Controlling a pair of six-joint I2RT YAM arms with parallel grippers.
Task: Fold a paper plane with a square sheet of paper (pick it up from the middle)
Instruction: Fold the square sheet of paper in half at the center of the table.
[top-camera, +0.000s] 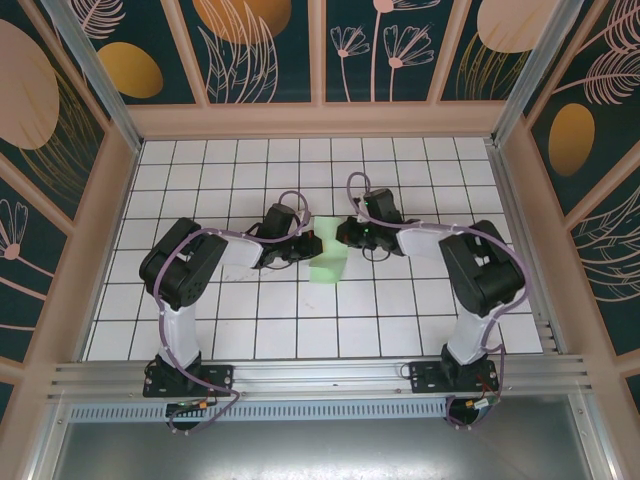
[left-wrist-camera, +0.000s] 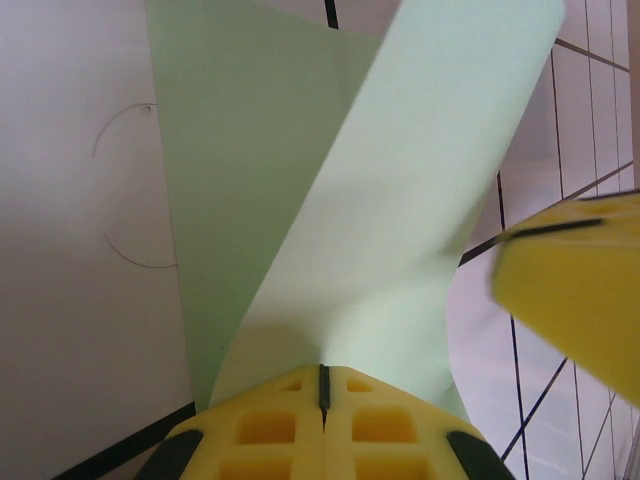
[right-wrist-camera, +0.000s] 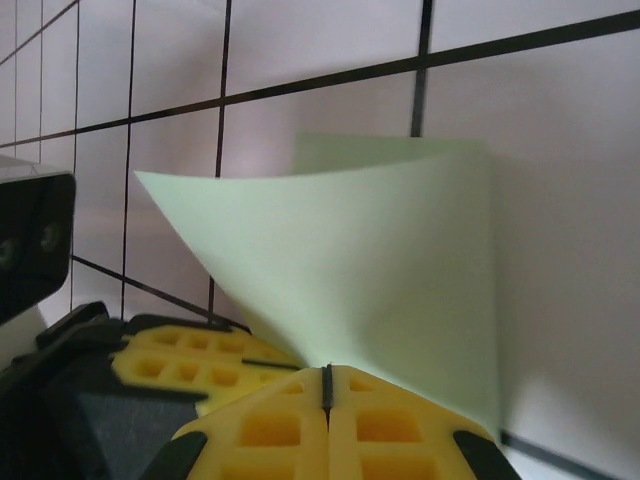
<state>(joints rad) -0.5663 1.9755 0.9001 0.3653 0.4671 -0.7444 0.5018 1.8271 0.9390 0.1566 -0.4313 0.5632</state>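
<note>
Sheet (top-camera: 328, 262) pinched by left hand (left-wrist-camera: 322, 385), right hand (right-wrist-camera: 327, 385); wrist cams: curl.

Ctr obstacles — sheet (top-camera: 328, 262) btwn L arm (top-camera: 185, 265) & R arm (top-camera: 480, 265); table (top-camera: 250, 335) free elsewhere

left tool (top-camera: 303, 244) | right tool (top-camera: 347, 236) | both meet on square sheet of paper (top-camera: 328, 265)

Both arms angled inward, left gripper (top-camera: 303, 243) and right gripper (top-camera: 343, 234) nearly tip to tip, jaws pressed closed.
</note>
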